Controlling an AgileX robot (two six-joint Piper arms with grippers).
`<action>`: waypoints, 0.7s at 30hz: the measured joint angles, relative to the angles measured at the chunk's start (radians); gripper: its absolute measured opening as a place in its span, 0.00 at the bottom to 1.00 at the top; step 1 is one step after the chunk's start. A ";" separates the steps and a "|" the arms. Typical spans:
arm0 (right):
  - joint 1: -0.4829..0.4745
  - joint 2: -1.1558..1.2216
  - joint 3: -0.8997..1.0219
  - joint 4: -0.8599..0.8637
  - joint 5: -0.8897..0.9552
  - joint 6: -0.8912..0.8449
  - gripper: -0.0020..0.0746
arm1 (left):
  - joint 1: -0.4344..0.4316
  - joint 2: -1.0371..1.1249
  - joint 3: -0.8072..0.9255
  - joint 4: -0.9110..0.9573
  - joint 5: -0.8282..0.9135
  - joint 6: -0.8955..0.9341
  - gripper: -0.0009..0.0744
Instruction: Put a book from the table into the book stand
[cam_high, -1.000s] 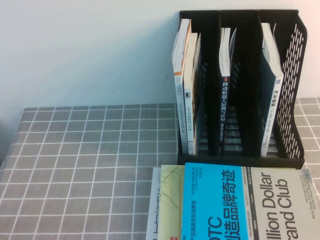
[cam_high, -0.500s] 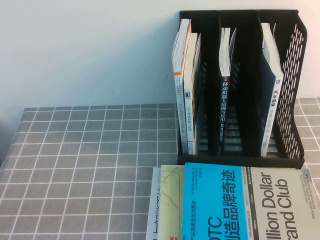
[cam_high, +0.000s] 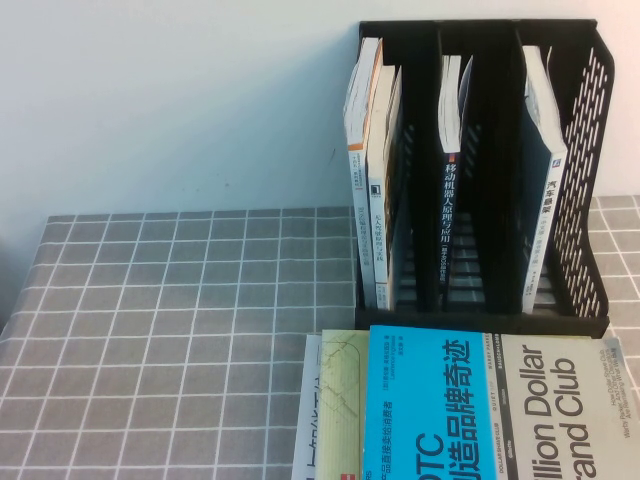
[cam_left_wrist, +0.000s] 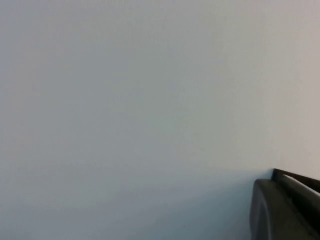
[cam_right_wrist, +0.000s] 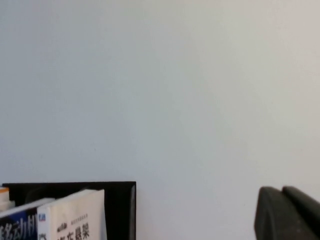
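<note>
On the table (cam_high: 150, 300): flat cyan-grey book (cam_high: 470, 410); left claw (cam_left_wrist: 287, 212), right claw (cam_right_wrist: 290, 215) aloft.

Neither arm appears in the high view. Left hand (cam_left_wrist: 287, 207): only a dark edge shows in its wrist view. Right hand (cam_right_wrist: 290, 212): likewise, a dark edge, plus the black file holder with books.

the book (cam_high: 470, 405) cut off at the near edge, left gripper (cam_left_wrist: 285, 207) and right gripper (cam_right_wrist: 287, 212) mostly out of frame

Plain pale wall (cam_high: 180, 100) behind.
</note>
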 joint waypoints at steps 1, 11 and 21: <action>0.000 0.000 -0.005 0.000 0.011 -0.011 0.02 | 0.000 0.000 -0.037 0.016 0.053 0.003 0.01; 0.000 0.108 -0.377 0.000 0.789 -0.070 0.02 | 0.000 0.192 -0.349 0.060 0.512 0.065 0.01; 0.000 0.629 -0.517 0.228 1.076 -0.340 0.02 | 0.000 0.436 -0.341 -0.318 0.642 0.161 0.01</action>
